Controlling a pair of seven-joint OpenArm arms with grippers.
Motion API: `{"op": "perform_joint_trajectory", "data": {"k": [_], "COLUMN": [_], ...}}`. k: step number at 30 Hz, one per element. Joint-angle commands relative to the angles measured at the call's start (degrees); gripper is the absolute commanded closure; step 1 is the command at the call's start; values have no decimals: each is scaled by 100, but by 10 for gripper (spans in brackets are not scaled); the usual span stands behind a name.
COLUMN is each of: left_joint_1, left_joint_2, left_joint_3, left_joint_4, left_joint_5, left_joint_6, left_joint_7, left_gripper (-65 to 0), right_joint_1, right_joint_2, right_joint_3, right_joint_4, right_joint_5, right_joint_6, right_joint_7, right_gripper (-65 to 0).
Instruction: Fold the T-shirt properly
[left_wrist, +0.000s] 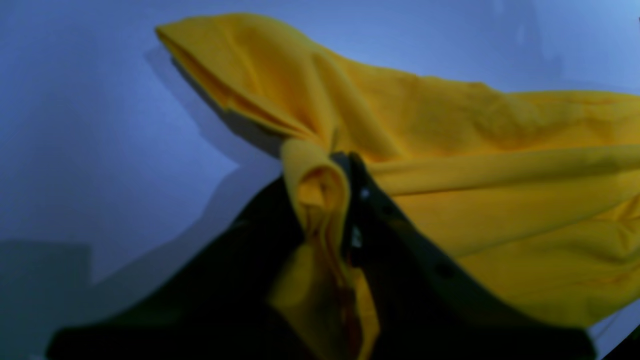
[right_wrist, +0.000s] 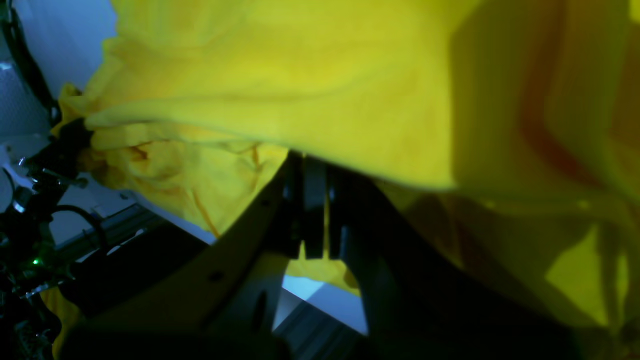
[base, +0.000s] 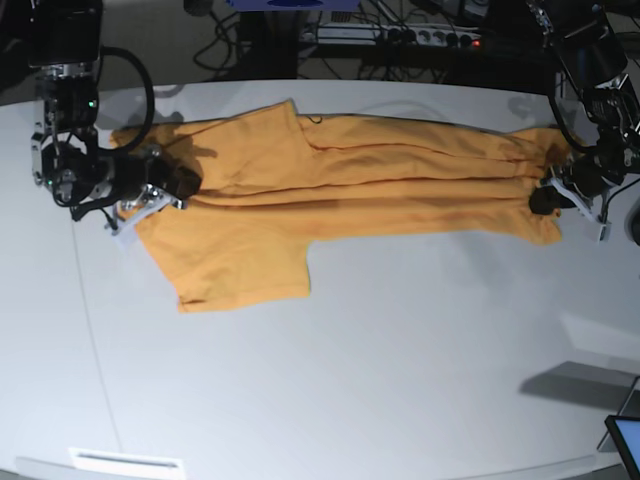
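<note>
The orange-yellow T-shirt (base: 340, 180) lies stretched sideways across the white table (base: 380, 350), folded lengthwise, with one sleeve (base: 240, 270) spread toward the front. In the base view my left gripper (base: 548, 196) is at the right end, shut on a bunched fold of the shirt. The left wrist view shows that fold (left_wrist: 320, 195) pinched in the left gripper (left_wrist: 345, 200). At the left end, my right gripper (base: 183, 186) is shut on the other edge. In the right wrist view the cloth (right_wrist: 280, 75) drapes over the right gripper (right_wrist: 316, 210), a thin strip showing between its jaws.
Cables and a power strip (base: 420, 35) run behind the table's far edge. A screen corner (base: 625, 440) pokes in at the front right. A white label (base: 125, 462) sits near the front left edge.
</note>
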Motion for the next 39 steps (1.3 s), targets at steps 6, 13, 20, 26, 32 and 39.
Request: {"op": "perform_joint_trajectory", "data": {"k": [6, 13, 20, 26, 32, 39], "left_joint_1": [12, 3, 187, 187, -59, -498], "left_joint_2": [-98, -107, -107, -37, 174, 666], "left_joint_3": [22, -13, -22, -22, 58, 251], "left_joint_4": [19, 80, 1513, 2507, 2568, 2964], "left_joint_5": [338, 338, 329, 329, 294, 320], "left_joint_6": [99, 99, 99, 429, 693, 701], "left_joint_7": [241, 250, 795, 1059, 1208, 1692], "left_gripper": [0, 0, 0, 0, 0, 0], "right_joint_1": [79, 61, 61, 61, 61, 70], "right_joint_2": [63, -60, -174, -227, -271, -341], "right_joint_3": [16, 16, 16, 16, 16, 16], "right_joint_4": [-378, -519, -519, -484, -475, -475], "right_joint_5": [-75, -497, -524, -506, -515, -515], "right_joint_6": [7, 7, 7, 7, 7, 7], "right_joint_7": [113, 192, 184, 175, 166, 157], "right_gripper": [-3, -3, -3, -3, -3, -3]}}
